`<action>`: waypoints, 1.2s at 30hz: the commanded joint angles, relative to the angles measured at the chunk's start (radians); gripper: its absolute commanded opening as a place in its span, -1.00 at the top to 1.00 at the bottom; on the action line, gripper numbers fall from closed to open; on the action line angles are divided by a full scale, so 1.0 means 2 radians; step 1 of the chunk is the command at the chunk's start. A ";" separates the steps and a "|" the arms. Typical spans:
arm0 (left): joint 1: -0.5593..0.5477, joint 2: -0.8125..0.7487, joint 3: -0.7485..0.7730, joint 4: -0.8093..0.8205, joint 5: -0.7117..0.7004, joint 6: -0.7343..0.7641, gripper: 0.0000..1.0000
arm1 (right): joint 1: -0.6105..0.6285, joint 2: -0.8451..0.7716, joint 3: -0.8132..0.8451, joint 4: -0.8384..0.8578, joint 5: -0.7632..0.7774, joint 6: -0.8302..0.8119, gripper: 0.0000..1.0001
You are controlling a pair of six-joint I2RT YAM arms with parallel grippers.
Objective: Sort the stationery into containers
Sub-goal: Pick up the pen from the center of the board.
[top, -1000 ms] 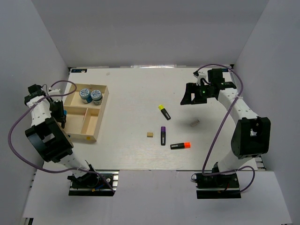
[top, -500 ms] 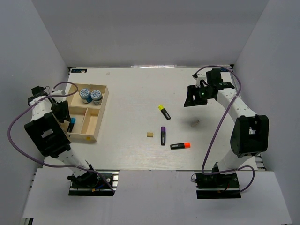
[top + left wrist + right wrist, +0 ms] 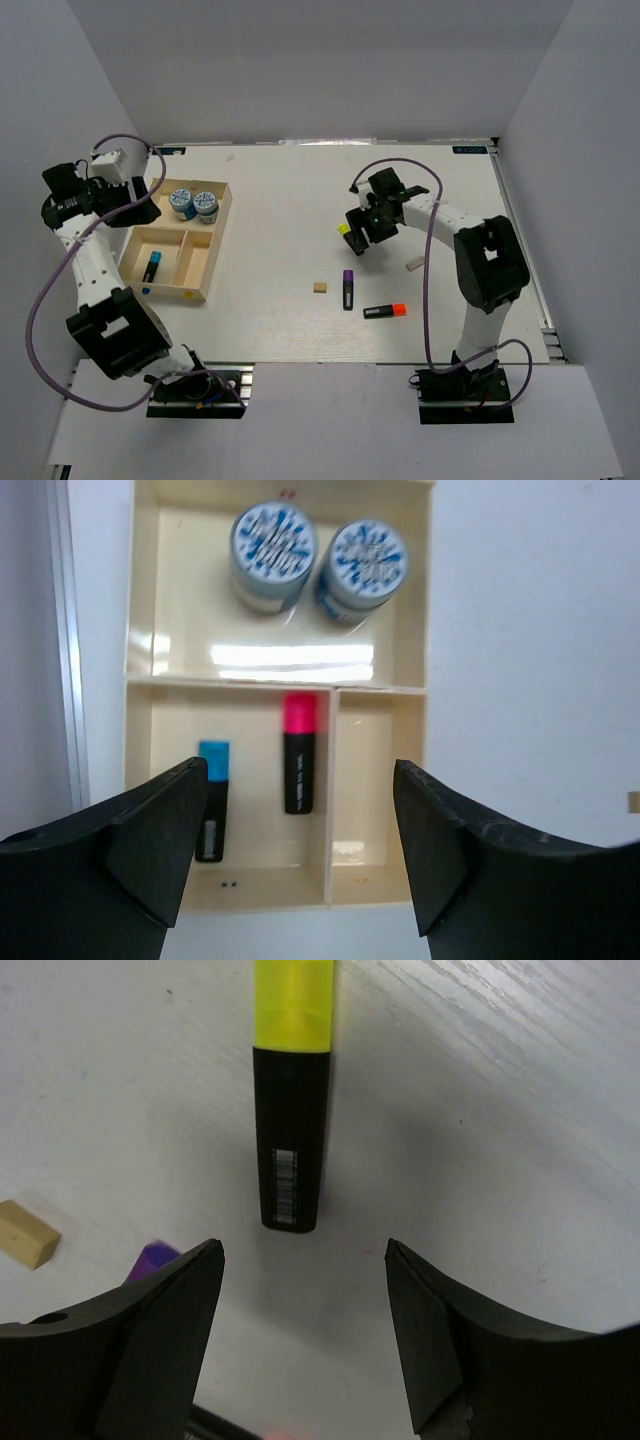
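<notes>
The tray (image 3: 170, 291) is shallow and rectangular, made of pale smooth wood with a glossy floor. Thin walls split it into three compartments: a long one across the far side and two on the near side, the left wider than the right. It sits at the left of the white surface (image 3: 270, 190), which shows a fine grain close up.

In the far compartment stand two squat round jars, the left jar (image 3: 273, 555) just beside the right jar (image 3: 362, 565), both white on top with a blue pattern. The near-left compartment holds two highlighters lying parallel and apart: the blue-capped highlighter (image 3: 215, 815) and, in the left wrist view, a pink-capped highlighter (image 3: 299, 760).

Three more highlighters, all stubby with black bodies, lie on the surface right of the tray: the yellow-capped highlighter (image 3: 292, 1110), the purple-capped highlighter (image 3: 348, 290) and the orange-capped highlighter (image 3: 385, 311). Two small eraser blocks lie there too — the tan eraser (image 3: 320, 287) just left of the purple-capped one, the grey eraser (image 3: 414, 264) further right.

The left hand (image 3: 298, 780) hangs over the tray with its fingers spread wide, grasping nothing. The right hand (image 3: 302, 1255) is low over the yellow-capped highlighter and released — its fingers stand apart near the pen's black end, not touching it
</notes>
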 commanded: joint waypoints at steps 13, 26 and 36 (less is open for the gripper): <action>-0.099 -0.074 -0.074 0.131 0.095 -0.147 -0.68 | 0.043 0.096 0.073 0.026 0.092 0.011 -0.09; -0.315 -0.027 -0.124 0.342 0.083 -0.425 -0.40 | 0.043 -0.031 0.055 0.060 -0.089 0.079 1.00; -0.390 0.057 -0.084 0.378 0.051 -0.478 -0.23 | 0.062 -0.068 0.071 0.070 -0.124 0.182 1.00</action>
